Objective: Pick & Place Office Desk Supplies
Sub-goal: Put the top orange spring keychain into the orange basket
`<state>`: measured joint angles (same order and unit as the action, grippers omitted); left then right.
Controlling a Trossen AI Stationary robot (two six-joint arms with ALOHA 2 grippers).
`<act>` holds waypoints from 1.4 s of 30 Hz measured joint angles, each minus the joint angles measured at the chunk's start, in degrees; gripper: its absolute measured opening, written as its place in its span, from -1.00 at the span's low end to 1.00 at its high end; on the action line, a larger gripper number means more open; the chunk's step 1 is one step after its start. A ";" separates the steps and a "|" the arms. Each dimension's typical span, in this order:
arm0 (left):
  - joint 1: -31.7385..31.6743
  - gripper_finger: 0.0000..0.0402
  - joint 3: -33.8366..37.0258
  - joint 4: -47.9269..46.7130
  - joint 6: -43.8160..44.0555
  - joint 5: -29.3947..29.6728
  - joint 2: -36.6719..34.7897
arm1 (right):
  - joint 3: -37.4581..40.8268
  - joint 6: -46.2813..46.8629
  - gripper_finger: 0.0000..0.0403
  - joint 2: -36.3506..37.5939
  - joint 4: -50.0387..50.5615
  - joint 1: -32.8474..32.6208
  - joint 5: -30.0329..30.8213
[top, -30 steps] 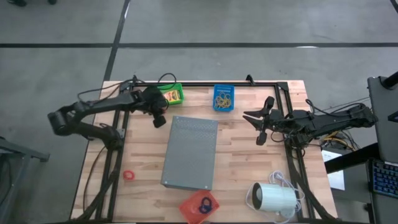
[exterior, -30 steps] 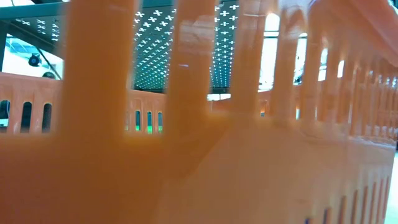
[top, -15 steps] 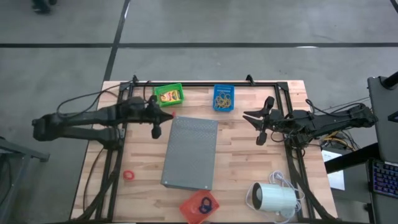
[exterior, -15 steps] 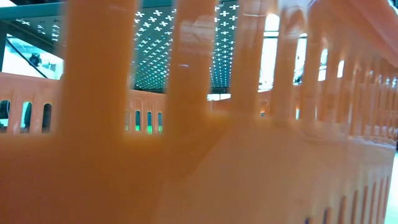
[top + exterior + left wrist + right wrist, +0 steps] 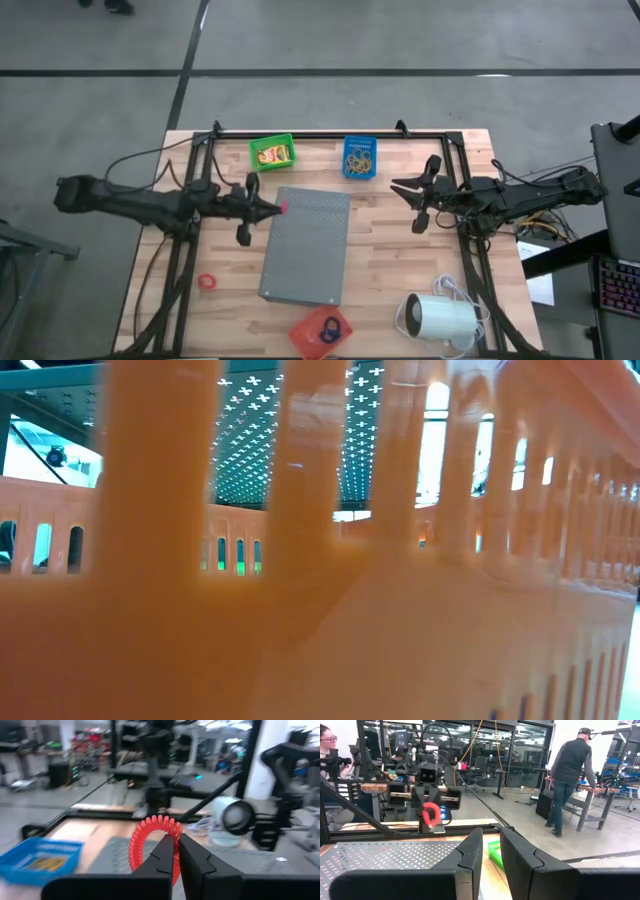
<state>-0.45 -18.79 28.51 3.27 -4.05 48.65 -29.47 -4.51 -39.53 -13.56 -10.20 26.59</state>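
The left gripper (image 5: 277, 208) has its fingers pinched on a red rubber ring (image 5: 152, 847) at the grey perforated slab's (image 5: 306, 246) left edge. Only the left wrist view shows the ring's ribbed coil, standing upright on edge; the right wrist view sees it face-on as a small red loop (image 5: 431, 813). From above it is a mere red speck. The right gripper (image 5: 415, 204) hangs right of the slab, fingers slightly apart, holding nothing. An orange basket wall (image 5: 320, 630) fills the low view.
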 joint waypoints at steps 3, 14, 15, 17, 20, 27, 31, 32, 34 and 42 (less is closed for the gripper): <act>4.00 -0.92 0.49 3.44 -0.27 -0.04 1.29 | 0.00 0.00 -0.69 0.00 0.02 -0.01 0.00; 20.24 -0.92 -0.37 12.15 -5.15 11.32 9.32 | 0.00 0.00 -0.69 0.00 0.00 -0.02 -0.01; 21.43 -0.92 -0.37 13.31 -5.50 12.70 10.54 | 0.00 0.00 -0.69 0.00 0.02 -0.01 -0.01; 23.55 -0.92 -0.37 15.83 -6.08 14.48 13.02 | 0.00 -0.01 -0.69 0.00 0.02 0.00 -0.01; 26.33 -0.92 -0.38 23.84 -5.42 14.74 16.90 | 0.00 0.00 -0.69 0.00 0.02 -0.01 -0.02; 34.77 -0.92 -7.02 24.07 -10.24 19.27 23.49 | 0.00 0.00 -0.69 0.00 0.02 -0.02 -0.02; 39.05 -0.92 -12.99 18.45 -10.58 26.84 27.67 | 0.00 0.00 -0.69 0.00 0.01 0.00 -0.02; 39.87 -0.92 -14.56 17.14 -10.59 28.24 28.84 | 0.00 0.00 -0.69 0.00 0.01 -0.01 0.00; 41.32 -0.92 -17.46 15.33 -10.60 30.45 31.32 | 0.00 0.00 -0.69 0.00 0.00 0.00 -0.02; 45.46 -0.92 -26.57 11.62 -7.43 36.79 40.06 | 0.00 0.00 -0.69 0.00 0.02 0.00 0.00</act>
<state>45.00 -45.35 40.14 -4.16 32.73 88.71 -29.47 -4.51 -39.53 -13.54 -10.20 26.59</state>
